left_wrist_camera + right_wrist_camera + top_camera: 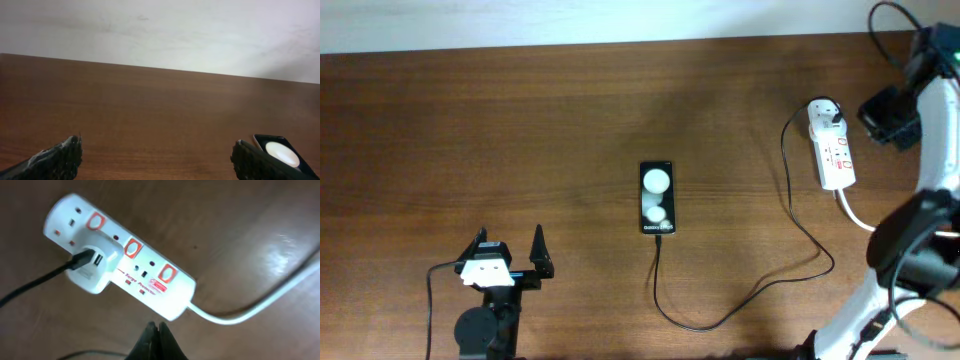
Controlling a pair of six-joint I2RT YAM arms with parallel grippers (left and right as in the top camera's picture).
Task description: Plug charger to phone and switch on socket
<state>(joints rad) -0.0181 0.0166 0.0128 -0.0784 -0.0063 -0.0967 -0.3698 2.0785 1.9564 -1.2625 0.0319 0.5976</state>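
Right wrist is showing closed right fingers [150, 341] hovering by the socket [150, 264], probably for switching it on, left fingers [55, 160] gaping.

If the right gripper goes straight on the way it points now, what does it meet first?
Probably the socket, at its long edge near the thick white cord. The shut right gripper points at it, though depth is unclear.

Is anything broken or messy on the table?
Nothing stands out. The phone lies flat, the black charger cable loops loosely from it to the white power strip, and nothing looks spilled or cracked.
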